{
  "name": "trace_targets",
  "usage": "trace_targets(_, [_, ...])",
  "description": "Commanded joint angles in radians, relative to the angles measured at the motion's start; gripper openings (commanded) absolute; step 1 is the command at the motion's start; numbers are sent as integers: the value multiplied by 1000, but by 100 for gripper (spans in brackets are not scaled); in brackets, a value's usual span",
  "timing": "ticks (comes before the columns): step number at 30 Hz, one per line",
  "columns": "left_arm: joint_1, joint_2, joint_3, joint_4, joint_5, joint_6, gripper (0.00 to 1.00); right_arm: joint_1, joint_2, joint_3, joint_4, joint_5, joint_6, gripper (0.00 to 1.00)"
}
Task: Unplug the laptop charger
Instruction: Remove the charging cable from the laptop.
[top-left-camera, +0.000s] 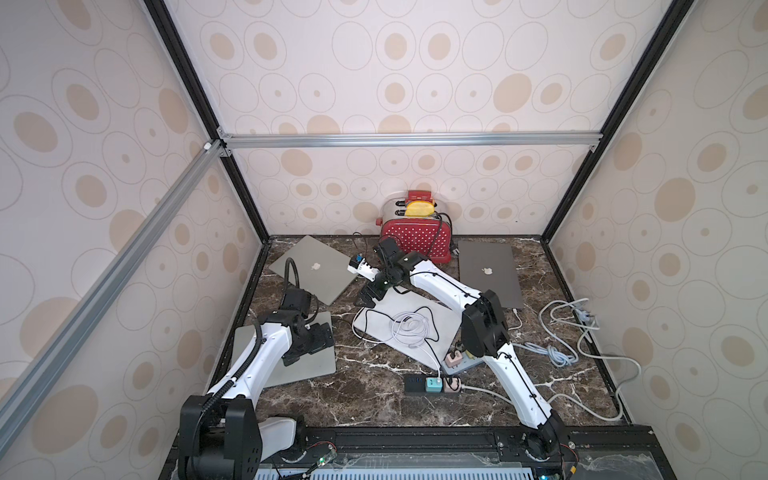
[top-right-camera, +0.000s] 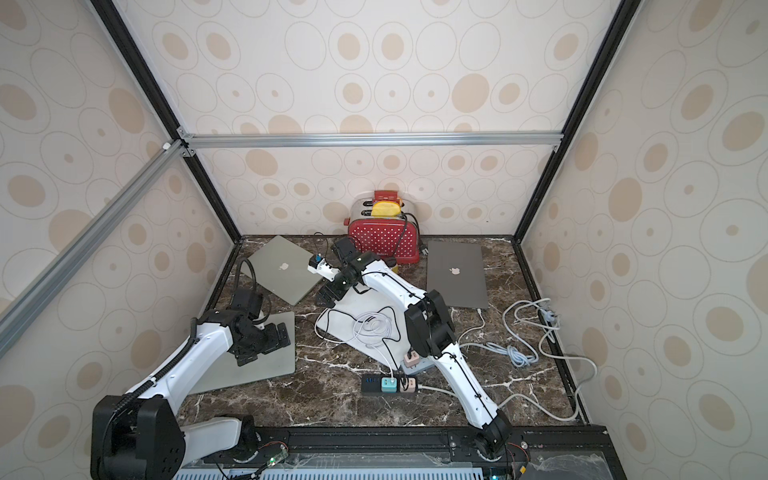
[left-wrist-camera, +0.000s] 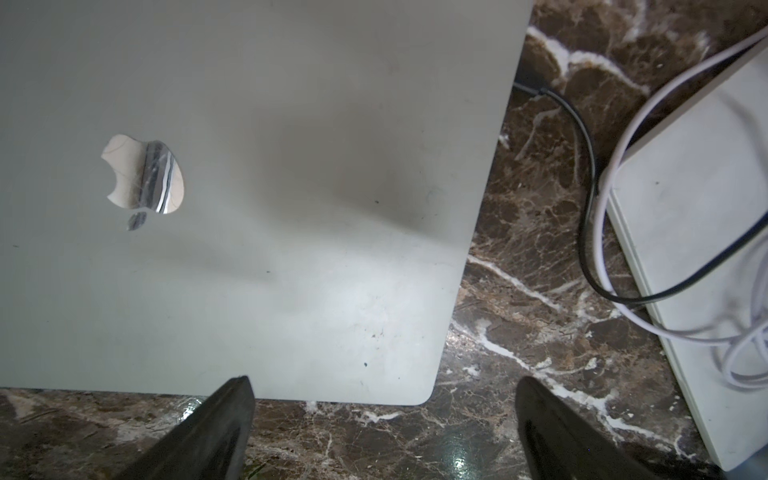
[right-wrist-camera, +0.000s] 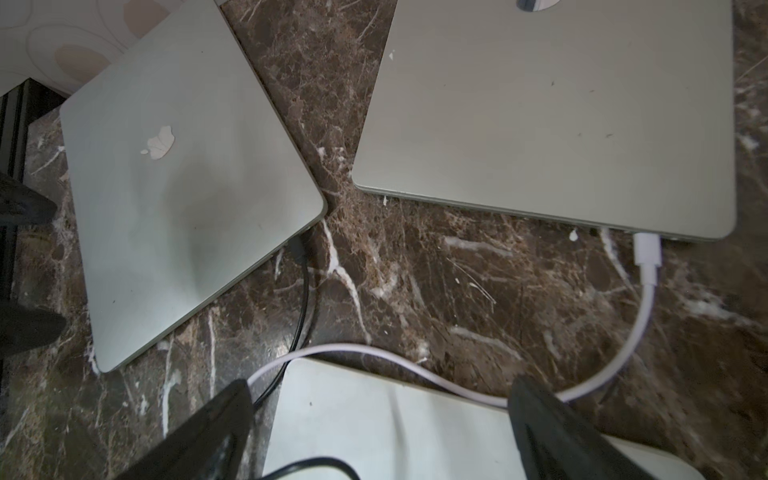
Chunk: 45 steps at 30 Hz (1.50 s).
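Looks barely begun: no plug pulled free yet, as far as can be seen. In the right wrist view, a white plug (right-wrist-camera: 646, 249) seated in the edge of the silver laptop (right-wrist-camera: 552, 120) at upper right of the frame, and a black plug (right-wrist-camera: 297, 249) pushed into the side of the second laptop (right-wrist-camera: 187, 199) at left. At lower centre of a top view, a teal charger (top-left-camera: 433, 383) and a pink charger (top-left-camera: 453, 384) sitting side by side in the power strip (top-left-camera: 413, 384), cords trailing off toward the laptops. Cannot tell from the task wording alone which of these to pull.

Near frame centre, the right gripper (top-left-camera: 369, 297): jaws spread wide, grasping nothing, hovering over the upper-left corner of the white laptop (top-left-camera: 409, 332), clear of both plugs. At lower left, the left gripper (top-left-camera: 309, 347): likewise spread and empty, hanging over the second laptop, apart from the black plug.

Left to do, by this reading: nearly everything. Pick a plug, close on its body rather than the cord, draw it straight out.
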Motion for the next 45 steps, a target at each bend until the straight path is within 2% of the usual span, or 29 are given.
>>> trace_targets(1, [-18,-3,-7,27,-27,-11,99,28,57,83,-41,-11,-24,99])
trace_targets(3, [-24,-16,-27,62,-23,-13,99,37,91,123,-65,3,-46,94])
trace_targets(12, [-33,52,-36,76,-74,-29,99,69,136,121,-39,83,-86,94])
trace_targets(21, [-35,-8,-160,136,-72,-99,99,122,201,167,-56,159,-101,92])
trace_targets(27, [-43,1,-177,174,-91,-124,99,140,221,169,-34,166,-99,85])
trace_targets(31, [-47,21,-178,187,-100,-128,99,146,233,169,-35,166,-111,73])
trace_targets(35, [-52,35,-200,255,-85,-152,99,148,242,149,-31,161,-110,53])
trace_targets(38, [-53,58,-197,270,-91,-154,99,148,240,132,-32,161,-120,42])
trace_targets(45, [-58,95,-192,290,-82,-157,99,159,205,66,-32,163,-140,33])
